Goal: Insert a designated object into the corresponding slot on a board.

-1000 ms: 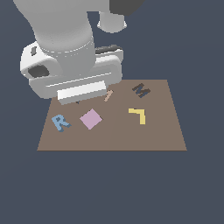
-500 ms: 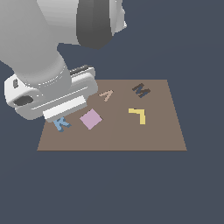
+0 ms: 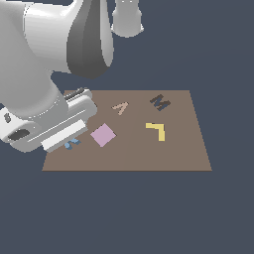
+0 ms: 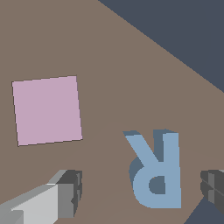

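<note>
The blue R block lies flat on the brown board. In the wrist view my gripper is open, with one finger on each side of the R and the block between them. In the exterior view my hand hangs over the board's left end and hides most of the R; only a blue sliver shows. I cannot tell whether the fingers touch the board. The dark R-shaped slot is hidden or out of view in both views.
A pink square lies just right of the R in the exterior view, but up and to its left in the wrist view. A tan A shape, a dark M-shaped recess and a yellow L piece sit further to the exterior view's right.
The arm has swung towards the exterior view's left and come down over the blue R, which was in plain sight and is now mostly covered by the hand.
</note>
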`<state>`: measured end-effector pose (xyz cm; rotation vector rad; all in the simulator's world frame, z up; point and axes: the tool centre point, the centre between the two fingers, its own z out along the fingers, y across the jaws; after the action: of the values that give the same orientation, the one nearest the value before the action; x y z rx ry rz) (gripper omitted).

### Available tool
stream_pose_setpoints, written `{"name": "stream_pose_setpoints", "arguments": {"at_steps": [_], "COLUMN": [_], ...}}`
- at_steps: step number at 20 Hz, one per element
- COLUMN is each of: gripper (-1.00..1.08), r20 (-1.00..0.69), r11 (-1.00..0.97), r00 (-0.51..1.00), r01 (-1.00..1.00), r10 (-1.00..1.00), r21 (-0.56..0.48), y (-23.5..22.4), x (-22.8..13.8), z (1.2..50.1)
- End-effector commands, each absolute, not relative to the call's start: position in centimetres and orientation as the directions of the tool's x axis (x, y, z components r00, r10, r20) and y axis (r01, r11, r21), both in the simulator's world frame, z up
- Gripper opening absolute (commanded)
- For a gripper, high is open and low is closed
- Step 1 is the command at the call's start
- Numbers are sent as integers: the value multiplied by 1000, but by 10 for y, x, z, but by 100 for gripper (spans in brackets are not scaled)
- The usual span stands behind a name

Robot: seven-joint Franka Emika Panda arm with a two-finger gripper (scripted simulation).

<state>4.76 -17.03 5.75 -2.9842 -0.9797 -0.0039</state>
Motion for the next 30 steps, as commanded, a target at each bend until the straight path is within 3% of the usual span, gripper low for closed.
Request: {"name": "stream_pose_setpoints", "arguments": {"at_steps": [1,19,20,30], "gripper": [100,100,-100,-100], "r20": [1,0,0,0], "r11": [-792,-781,-781,-781], "r00": [792,781,781,781], "r01": [611,625,625,625], "r10": [611,625,625,625], "r21": [0,0,0,0], "y": [-175,-179,-179,-179], "x": [51,55,55,55], "z": [53,30,30,30]}}
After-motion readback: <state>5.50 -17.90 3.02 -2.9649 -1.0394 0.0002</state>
